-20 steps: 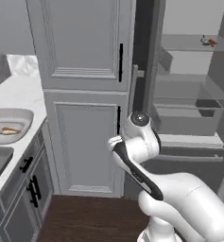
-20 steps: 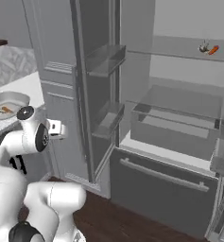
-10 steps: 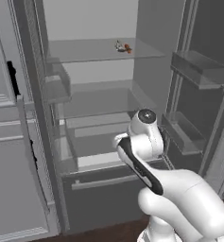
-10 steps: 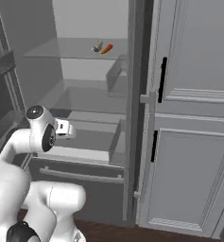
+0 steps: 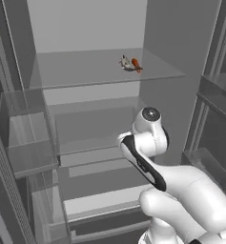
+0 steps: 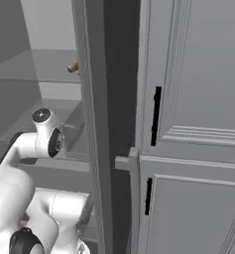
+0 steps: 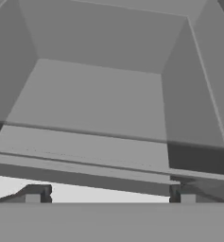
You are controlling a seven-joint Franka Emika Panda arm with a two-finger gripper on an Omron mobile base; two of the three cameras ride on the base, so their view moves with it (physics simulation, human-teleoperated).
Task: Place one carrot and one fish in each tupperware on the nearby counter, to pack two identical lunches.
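Note:
A grey fish (image 5: 126, 62) and an orange carrot (image 5: 136, 65) lie side by side on the upper glass shelf (image 5: 86, 71) of the open fridge, above and behind my folded arm (image 5: 145, 143). In the right base view the fish (image 6: 73, 67) peeks out past the fridge door's edge. My gripper (image 7: 110, 196) is open, its two fingertips (image 7: 36, 194) far apart with nothing between them. It faces an empty grey fridge compartment (image 7: 99, 104). The tupperware and the counter are out of view.
Door bins (image 5: 26, 143) hang at the left and more bins (image 5: 214, 95) at the right. A lower drawer (image 5: 100, 200) sits below the shelves. The fridge door's edge (image 6: 96, 124) stands close by the arm, with tall grey cabinets (image 6: 198, 99) with black handles beyond.
The whole picture has swung: the base turned away from the counter and cabinets to face the open fridge closely. The gripper has stayed open and empty.

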